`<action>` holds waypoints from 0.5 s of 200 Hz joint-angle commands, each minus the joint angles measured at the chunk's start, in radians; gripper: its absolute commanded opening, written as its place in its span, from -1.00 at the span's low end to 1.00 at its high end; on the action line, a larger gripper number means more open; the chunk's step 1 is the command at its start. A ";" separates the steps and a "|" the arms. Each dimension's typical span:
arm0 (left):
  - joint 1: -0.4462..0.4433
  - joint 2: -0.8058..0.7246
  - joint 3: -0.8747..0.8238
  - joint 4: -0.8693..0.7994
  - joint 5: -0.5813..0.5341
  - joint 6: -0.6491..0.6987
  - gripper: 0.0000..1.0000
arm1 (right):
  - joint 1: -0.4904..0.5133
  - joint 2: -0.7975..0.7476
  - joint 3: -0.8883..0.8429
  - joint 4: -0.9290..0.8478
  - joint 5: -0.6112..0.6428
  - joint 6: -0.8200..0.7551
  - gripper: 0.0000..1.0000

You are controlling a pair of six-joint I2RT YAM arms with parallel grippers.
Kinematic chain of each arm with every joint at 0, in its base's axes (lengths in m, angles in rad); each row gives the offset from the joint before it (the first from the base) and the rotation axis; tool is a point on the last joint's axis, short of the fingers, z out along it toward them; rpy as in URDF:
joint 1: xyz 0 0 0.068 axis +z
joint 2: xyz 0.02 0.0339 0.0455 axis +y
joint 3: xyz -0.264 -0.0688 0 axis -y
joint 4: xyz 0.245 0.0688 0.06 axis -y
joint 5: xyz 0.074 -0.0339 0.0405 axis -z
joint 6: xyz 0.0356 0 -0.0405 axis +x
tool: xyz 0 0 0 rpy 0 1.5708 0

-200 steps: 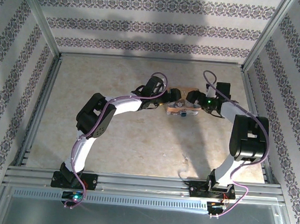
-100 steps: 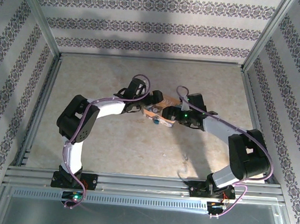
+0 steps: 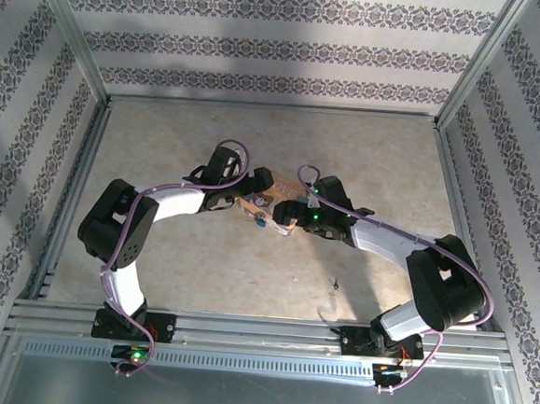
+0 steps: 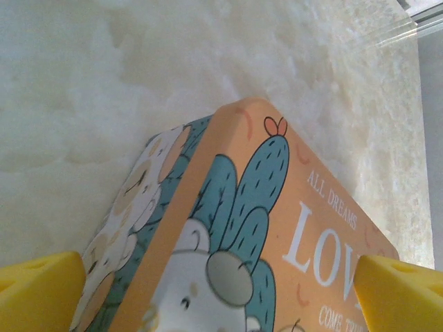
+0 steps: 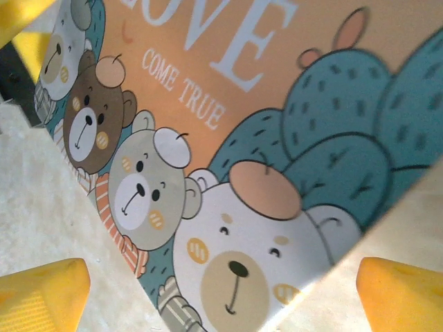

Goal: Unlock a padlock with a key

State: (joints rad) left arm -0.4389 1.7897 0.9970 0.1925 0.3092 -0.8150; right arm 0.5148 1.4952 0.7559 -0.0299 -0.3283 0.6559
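Lying near the middle of the desk (image 3: pixel 198 281), the padlock (image 3: pixel 261 222) sits just beside the near edge of the orange LOVE box (image 3: pixel 271 195). The left pincer (image 4: pixel 218 294) is spread wide, its tips flanking the box; whether it squeezes, I cannot tell. The right pincer (image 5: pixel 221 294) gapes wide, its tips clear of the box, holding nothing.

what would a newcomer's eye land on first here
The orange "LOVE" picture box with cartoon bears and a cactus, in the middle of the pale marbled table, grabs attention first. The two arms curve inward so the left gripper and right gripper flank it, yellow fingers spread wide. A tiny silvery padlock with a teal-blue end shows at the box's near edge.
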 commanded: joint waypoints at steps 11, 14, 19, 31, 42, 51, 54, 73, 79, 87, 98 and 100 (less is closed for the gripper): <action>0.057 -0.118 -0.035 -0.010 -0.035 0.046 0.99 | -0.018 -0.109 0.003 -0.184 0.144 -0.031 0.97; 0.063 -0.128 -0.040 -0.012 -0.035 0.045 0.99 | -0.020 -0.117 0.004 -0.196 0.149 -0.035 0.97; 0.074 -0.146 -0.051 -0.013 -0.033 0.045 0.99 | -0.024 -0.136 0.005 -0.231 0.160 -0.043 0.97; 0.101 -0.196 -0.083 -0.014 -0.035 0.048 0.99 | -0.028 -0.184 0.012 -0.328 0.192 -0.064 0.97; 0.120 -0.255 -0.113 -0.027 -0.047 0.064 0.99 | -0.030 -0.232 0.014 -0.418 0.215 -0.080 0.97; 0.130 -0.309 -0.141 -0.048 -0.066 0.091 0.99 | -0.030 -0.273 0.017 -0.499 0.230 -0.083 0.96; 0.131 -0.333 -0.149 -0.058 -0.076 0.103 0.99 | -0.030 -0.286 0.018 -0.527 0.233 -0.081 0.96; 0.131 -0.475 -0.208 -0.128 -0.149 0.171 0.99 | -0.026 -0.365 0.015 -0.689 0.253 -0.072 0.83; 0.132 -0.517 -0.231 -0.144 -0.171 0.185 0.99 | -0.024 -0.387 0.008 -0.734 0.256 -0.062 0.77; 0.132 -0.581 -0.265 -0.161 -0.207 0.200 0.99 | -0.020 -0.414 -0.005 -0.787 0.258 -0.046 0.68; 0.132 -0.661 -0.316 -0.175 -0.248 0.210 0.99 | -0.014 -0.446 -0.028 -0.843 0.260 -0.017 0.56; 0.131 -0.675 -0.326 -0.176 -0.256 0.211 0.99 | -0.013 -0.451 -0.032 -0.853 0.261 -0.012 0.55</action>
State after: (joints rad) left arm -0.3103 1.2537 0.7540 0.1036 0.1772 -0.6865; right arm 0.4934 1.1011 0.7563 -0.6327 -0.1135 0.6075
